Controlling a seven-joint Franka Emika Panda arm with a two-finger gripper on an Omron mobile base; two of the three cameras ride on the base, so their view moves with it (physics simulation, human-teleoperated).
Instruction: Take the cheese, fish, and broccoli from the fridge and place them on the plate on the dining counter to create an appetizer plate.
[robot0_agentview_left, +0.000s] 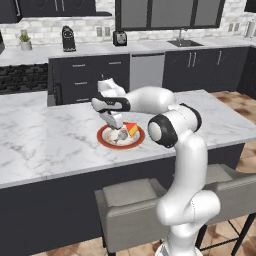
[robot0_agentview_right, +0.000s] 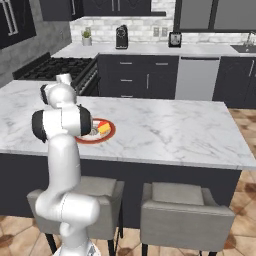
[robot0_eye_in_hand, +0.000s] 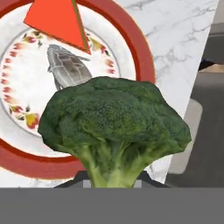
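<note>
My gripper (robot0_agentview_left: 116, 125) is shut on the broccoli (robot0_eye_in_hand: 113, 122), a dark-green floret held by its pale stalk and filling the hand view. It hangs just above the plate (robot0_agentview_left: 102, 140), round and white with a red-orange rim (robot0_eye_in_hand: 141, 50), on the dining counter (robot0_agentview_left: 50, 145). The orange-yellow cheese (robot0_agentview_left: 132, 129) wedge lies on the plate's right side, and its reddish face (robot0_eye_in_hand: 57, 19) shows in the hand view. The grey fish (robot0_eye_in_hand: 68, 70) lies on the plate beside the wedge, partly hidden by the broccoli. From the right base view, the arm hides part of the plate (robot0_agentview_right: 109, 131). The fridge is out of view.
Grey chairs (robot0_agentview_left: 132, 200) (robot0_agentview_right: 185, 210) stand along the counter's near edge. Behind the counter run dark cabinets and a back worktop with a coffee machine (robot0_agentview_left: 68, 39) and a sink (robot0_agentview_left: 185, 43). A stove (robot0_agentview_right: 50, 67) sits at the far left.
</note>
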